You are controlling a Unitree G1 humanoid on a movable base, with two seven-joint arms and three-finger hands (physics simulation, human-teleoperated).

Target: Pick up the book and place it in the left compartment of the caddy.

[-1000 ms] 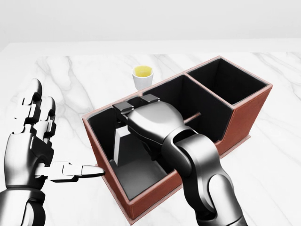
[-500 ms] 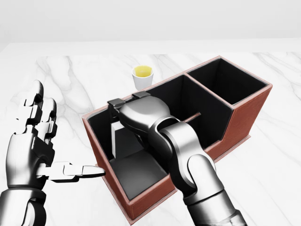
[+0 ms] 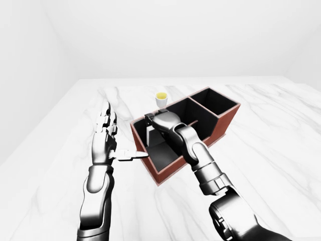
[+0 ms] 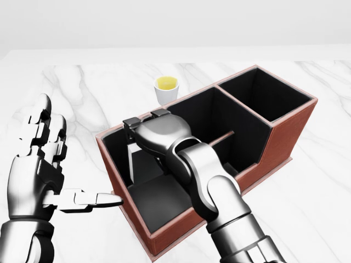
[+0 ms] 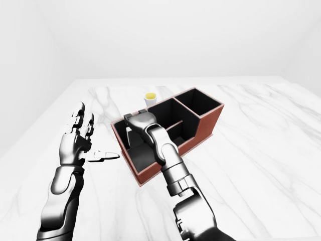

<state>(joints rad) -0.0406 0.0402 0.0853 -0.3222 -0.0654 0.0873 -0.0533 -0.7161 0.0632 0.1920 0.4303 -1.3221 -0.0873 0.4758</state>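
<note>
Since a second ago my right robot hand has slid toward the head view's left inside the caddy, carrying the book with it, while my left robot hand has stayed where it was. Nearest me, that left robot hand hovers over the white marble table with fingers spread, its thumb pointing at the caddy's near left corner. Beyond it stands the reddish-brown rectangular caddy with black lining. My right robot hand reaches into its left compartment, fingers clamped over the top edge of the upright grey book, which stands inside that compartment. Farthest off, a small white cup of yellow liquid sits just behind the caddy.
</note>
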